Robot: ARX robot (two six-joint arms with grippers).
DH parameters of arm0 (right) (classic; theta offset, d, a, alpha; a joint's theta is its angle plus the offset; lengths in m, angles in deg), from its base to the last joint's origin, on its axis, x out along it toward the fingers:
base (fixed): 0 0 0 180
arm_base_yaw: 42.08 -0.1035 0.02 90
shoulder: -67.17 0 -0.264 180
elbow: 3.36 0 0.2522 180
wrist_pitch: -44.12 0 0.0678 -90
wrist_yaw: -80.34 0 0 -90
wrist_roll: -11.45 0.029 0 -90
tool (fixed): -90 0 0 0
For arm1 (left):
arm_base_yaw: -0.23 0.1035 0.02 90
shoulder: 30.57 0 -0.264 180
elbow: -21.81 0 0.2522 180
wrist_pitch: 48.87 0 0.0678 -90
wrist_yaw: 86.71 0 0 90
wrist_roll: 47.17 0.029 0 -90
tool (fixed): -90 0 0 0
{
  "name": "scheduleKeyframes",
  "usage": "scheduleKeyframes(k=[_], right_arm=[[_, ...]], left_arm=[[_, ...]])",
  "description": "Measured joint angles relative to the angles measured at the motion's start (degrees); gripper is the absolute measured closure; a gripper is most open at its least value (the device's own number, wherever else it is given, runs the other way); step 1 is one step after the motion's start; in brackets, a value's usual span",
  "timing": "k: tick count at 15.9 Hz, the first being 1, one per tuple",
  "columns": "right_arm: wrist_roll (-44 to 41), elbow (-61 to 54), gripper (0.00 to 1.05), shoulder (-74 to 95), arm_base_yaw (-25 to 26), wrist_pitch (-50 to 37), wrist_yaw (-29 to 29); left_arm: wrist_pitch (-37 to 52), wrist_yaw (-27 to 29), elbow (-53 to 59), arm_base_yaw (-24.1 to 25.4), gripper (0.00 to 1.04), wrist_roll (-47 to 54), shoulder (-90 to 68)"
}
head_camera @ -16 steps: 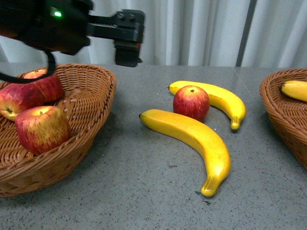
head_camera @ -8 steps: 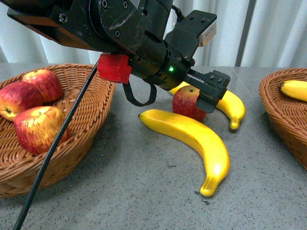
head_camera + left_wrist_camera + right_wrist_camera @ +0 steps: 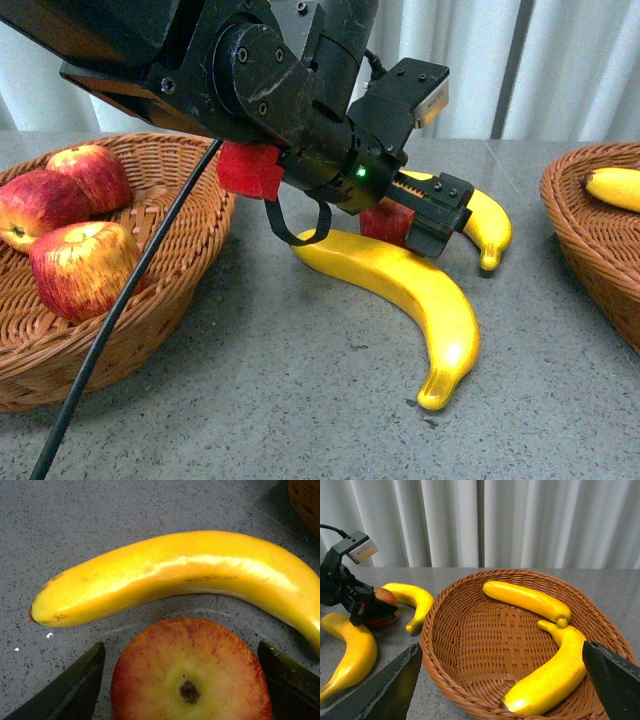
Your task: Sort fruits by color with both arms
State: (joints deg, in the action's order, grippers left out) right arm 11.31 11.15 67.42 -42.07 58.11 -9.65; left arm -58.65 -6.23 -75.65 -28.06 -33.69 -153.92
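A red apple (image 3: 190, 675) with a yellow top stands on the table between the open fingers (image 3: 75, 685) of my left gripper (image 3: 181, 649), with a gap on both sides. From the front, that gripper (image 3: 425, 215) hides most of this apple (image 3: 383, 220). A big banana (image 3: 410, 285) lies in front of it and a second banana (image 3: 490, 225) behind it. The left wrist view shows one banana (image 3: 190, 575) just beyond the apple. My right gripper (image 3: 502, 680) hangs open over the right basket (image 3: 445, 645), which holds two bananas (image 3: 525, 600) (image 3: 555, 675).
The left wicker basket (image 3: 190, 250) holds three red apples (image 3: 80, 270). The right basket's rim (image 3: 570, 230) shows at the right edge with a banana (image 3: 615, 187) inside. A black cable (image 3: 130, 300) hangs across the left basket. White curtains close the back.
My left arm has swung from above the left basket to the table's middle and come down around the lone apple. The fruits have not moved.
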Motion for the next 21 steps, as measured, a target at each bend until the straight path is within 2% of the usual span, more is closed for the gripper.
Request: scheduleKeyframes(k=[1,3,7,10,13,16,19,20,21], right_arm=[[0.0,0.0,0.07,0.0,0.0,0.0,0.0],[0.0,0.0,0.07,0.0,0.0,0.0,0.0],[0.0,0.0,0.07,0.0,0.0,0.0,0.0],[0.0,0.0,0.07,0.0,0.0,0.0,0.0],[0.0,0.0,0.07,0.0,0.0,0.0,0.0],[0.0,0.0,0.07,0.0,0.0,0.0,0.0],[0.0,0.0,0.07,0.0,0.0,0.0,0.0],[0.0,0.0,0.07,0.0,0.0,0.0,0.0],[0.0,0.0,0.07,0.0,0.0,0.0,0.0]], left_arm=[[-0.2,-0.2,-0.6,0.0,0.29,-0.4,-0.1],[0.2,-0.3,-1.0,0.5,0.37,-1.5,0.1],[-0.2,11.1,-0.4,6.6,0.38,-9.5,11.6],[-4.8,16.0,3.8,13.0,0.38,-17.3,18.8],[-5.7,15.8,10.0,15.4,0.38,-19.8,18.7],[-4.4,16.4,11.2,15.7,0.38,-19.6,18.6],[-4.0,16.6,13.2,18.5,0.39,-17.3,18.3],[-2.9,18.2,13.7,20.3,0.34,-16.3,18.2],[-2.5,18.3,15.1,19.9,0.17,-15.8,18.6]])
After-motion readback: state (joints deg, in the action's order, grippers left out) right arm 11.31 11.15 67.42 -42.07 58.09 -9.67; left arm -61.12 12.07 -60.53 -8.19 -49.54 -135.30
